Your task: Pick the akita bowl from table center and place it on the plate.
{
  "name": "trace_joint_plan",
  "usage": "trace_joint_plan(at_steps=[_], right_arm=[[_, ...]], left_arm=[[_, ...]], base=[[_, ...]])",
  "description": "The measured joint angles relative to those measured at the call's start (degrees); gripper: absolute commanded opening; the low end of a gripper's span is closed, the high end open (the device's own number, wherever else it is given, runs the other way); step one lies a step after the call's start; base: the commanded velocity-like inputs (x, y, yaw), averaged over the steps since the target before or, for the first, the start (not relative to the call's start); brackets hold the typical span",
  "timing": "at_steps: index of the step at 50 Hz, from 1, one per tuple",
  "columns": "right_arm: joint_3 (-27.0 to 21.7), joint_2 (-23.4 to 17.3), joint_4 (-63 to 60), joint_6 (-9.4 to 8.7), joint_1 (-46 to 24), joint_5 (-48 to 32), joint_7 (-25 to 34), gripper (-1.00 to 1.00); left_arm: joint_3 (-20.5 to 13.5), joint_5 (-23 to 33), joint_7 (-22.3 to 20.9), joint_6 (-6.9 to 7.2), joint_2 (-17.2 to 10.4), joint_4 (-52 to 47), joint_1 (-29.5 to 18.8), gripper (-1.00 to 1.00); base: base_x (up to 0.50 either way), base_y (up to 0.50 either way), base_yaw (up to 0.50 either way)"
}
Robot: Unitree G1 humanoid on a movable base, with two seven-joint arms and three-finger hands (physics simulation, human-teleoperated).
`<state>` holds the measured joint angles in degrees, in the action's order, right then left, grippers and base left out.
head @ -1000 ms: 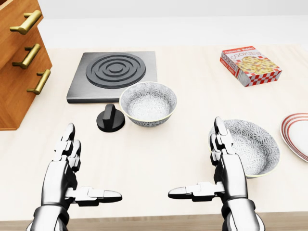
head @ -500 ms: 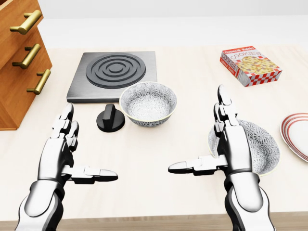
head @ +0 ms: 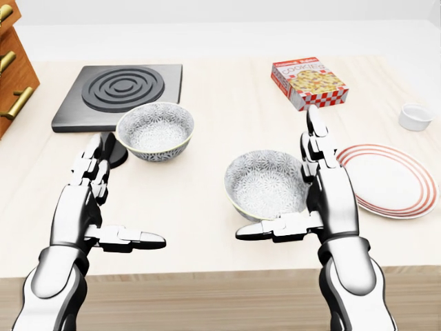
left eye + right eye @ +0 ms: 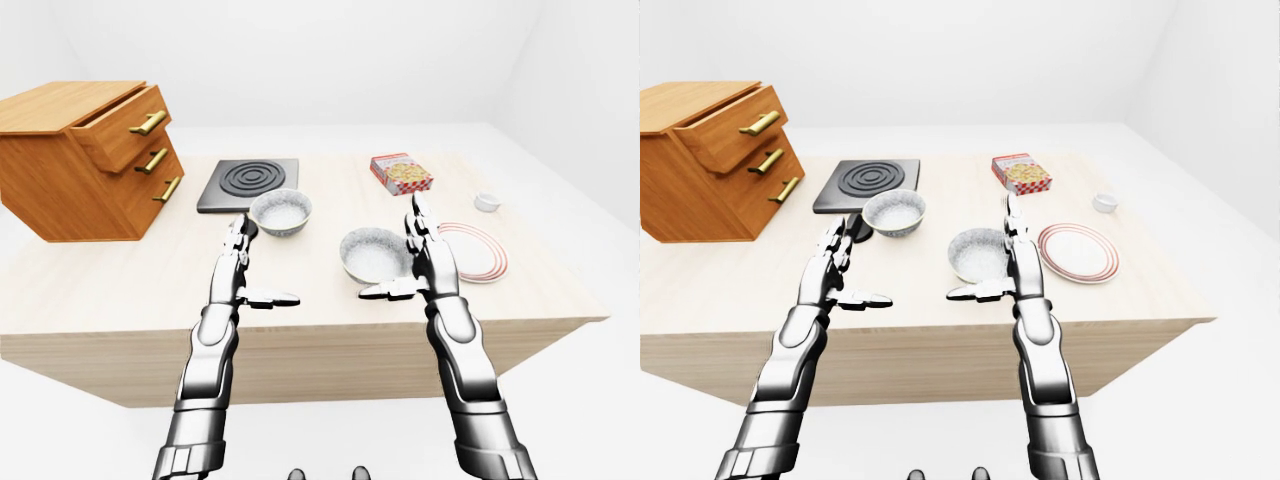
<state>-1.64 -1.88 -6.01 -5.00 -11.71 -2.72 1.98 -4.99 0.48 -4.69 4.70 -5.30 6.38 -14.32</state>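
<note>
Grey patterned bowl (image 3: 265,181), mid-table, just beside your right hand (image 3: 331,200), fingers spread apart. Clasp its rim squarely before lifting toward the plate (image 3: 386,181).

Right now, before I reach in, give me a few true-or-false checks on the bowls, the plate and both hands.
1. The right hand grips the nearer grey patterned bowl. False: its fingers are open beside the bowl.
2. The red-rimmed white plate carries nothing. True.
3. A second grey patterned bowl stands by the black ringed hob. True.
4. The red cookie box lies on the hob. False: it lies on the light wooden table, apart to the hob's right in the head view.
5. The left hand is open, holding nothing. True.
</note>
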Motion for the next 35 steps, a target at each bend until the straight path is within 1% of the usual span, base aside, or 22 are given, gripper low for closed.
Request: trace_joint_plan(at_steps=[9, 15, 20, 29, 35], right_arm=[[0.0, 0.07, -0.54, 0.0, 0.39, 1.45, 0.83, 1.0], [0.16, 0.15, -0.77, 0.0, 1.13, 2.18, 1.48, 1.0], [0.33, 0.15, -0.81, 0.0, 1.88, 2.33, 2.03, 1.0], [0.77, 0.39, -0.2, 0.12, 2.87, 2.01, 2.63, 1.0], [0.95, 0.47, 0.41, 0.37, 3.22, 1.48, 2.66, 1.0]], left_arm=[[-0.06, 0.09, -0.09, -0.89, 0.03, 0.45, 0.1, 1.0], [-0.18, 0.03, -0.17, -1.85, -0.03, 1.18, 0.2, 1.0], [-0.2, -0.04, -0.27, -2.64, -0.02, 1.79, 0.34, 1.0], [-0.28, -0.17, -0.44, -4.07, -0.02, 2.73, 0.88, 1.0], [-0.28, -0.19, -0.49, -4.73, 0.07, 2.88, 1.43, 1.0]], base=[[0.13, -0.5, 0.0], [0.31, -0.5, 0.0], [0.44, -0.37, 0.0], [0.5, -0.02, 0.0], [0.46, 0.19, 0.0]])
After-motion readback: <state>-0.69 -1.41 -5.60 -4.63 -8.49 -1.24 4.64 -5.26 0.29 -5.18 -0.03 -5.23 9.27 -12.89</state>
